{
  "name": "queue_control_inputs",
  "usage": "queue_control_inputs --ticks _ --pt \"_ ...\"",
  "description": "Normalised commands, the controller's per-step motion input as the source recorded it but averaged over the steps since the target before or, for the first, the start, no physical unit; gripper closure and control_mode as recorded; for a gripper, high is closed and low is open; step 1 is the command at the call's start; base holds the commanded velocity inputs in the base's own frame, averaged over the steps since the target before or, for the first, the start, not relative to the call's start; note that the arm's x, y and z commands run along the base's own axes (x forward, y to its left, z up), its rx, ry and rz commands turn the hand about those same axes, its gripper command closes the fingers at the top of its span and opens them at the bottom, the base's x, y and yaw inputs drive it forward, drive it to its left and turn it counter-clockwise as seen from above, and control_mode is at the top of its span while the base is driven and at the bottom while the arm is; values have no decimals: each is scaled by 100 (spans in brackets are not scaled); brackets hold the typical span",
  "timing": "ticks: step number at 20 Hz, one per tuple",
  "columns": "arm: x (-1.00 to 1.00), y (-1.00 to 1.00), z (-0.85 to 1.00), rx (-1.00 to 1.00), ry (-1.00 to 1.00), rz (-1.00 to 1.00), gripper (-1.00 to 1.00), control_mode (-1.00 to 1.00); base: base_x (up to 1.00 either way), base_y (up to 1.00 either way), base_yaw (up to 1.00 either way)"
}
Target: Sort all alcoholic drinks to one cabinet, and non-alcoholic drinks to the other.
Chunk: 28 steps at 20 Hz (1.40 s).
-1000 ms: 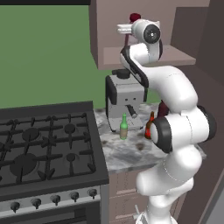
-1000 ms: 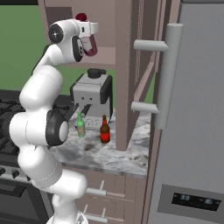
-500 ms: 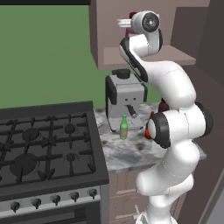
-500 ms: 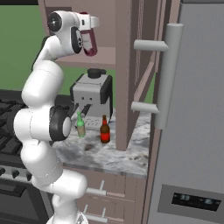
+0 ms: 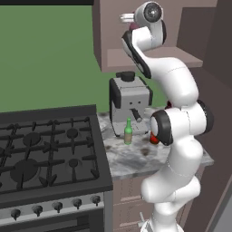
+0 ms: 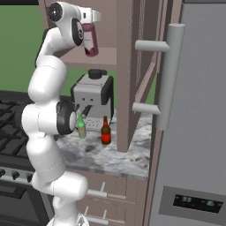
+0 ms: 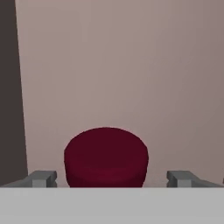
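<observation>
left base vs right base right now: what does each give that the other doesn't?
Left base alone: most of the stove with its knobs. Right base alone: the amber-brown bottle standing clear on the counter, the fridge, and the pink bottle standing below the open gripper in the upper cabinet. Both: the green bottle, the coffee machine, the arm.

A pink bottle (image 6: 90,39) with a white label and dark red cap (image 7: 106,156) stands upright high up in the open cabinet, while a slim green bottle (image 6: 81,126) and an amber-brown bottle (image 6: 106,131) stand upright near each other on the counter below.
</observation>
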Motion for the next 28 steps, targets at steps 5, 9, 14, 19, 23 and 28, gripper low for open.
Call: queue_control_inputs --ticks 5,9,14,19,23,28 --pt "23 0 -11 0 -8 0 -100 -100 0 0 0" --pt "18 0 -16 -1 -12 0 -100 -100 0 0 0" --pt "9 0 -9 0 -9 -2 -100 -100 0 0 0" --pt "-2 -1 0 -1 -1 -3 -100 -100 0 0 0" --pt "-18 0 6 -1 0 -1 -100 -100 0 0 0" --pt "-40 0 13 -2 0 0 -100 -100 0 0 0"
